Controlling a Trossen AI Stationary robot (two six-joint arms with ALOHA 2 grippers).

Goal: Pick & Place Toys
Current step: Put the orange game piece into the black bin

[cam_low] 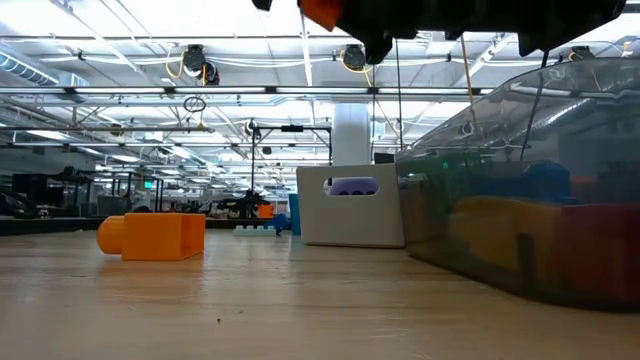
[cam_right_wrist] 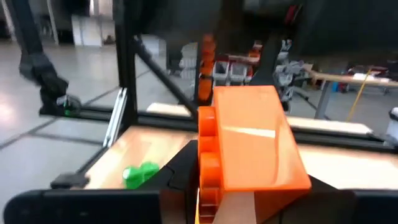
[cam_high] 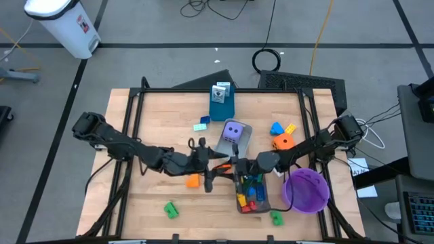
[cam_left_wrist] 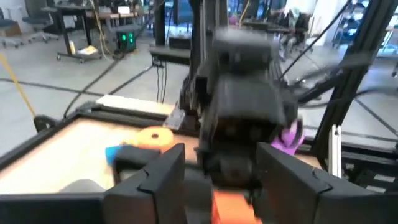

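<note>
Fingers (cam_right_wrist: 180, 165) of the right gripper (cam_right_wrist: 249, 186) half-hide an orange brick (cam_right_wrist: 249, 140).

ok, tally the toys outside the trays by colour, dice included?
Green bricks: 2
Orange: 3 (loose brick, die, held brick in right gripper)
Blue bricks: 2
Yellow brick: 1
Teal brick: 1
Total: 9

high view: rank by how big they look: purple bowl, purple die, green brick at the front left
1. purple bowl
2. purple die
3. green brick
All lie on the table, so this order seems safe.
</note>
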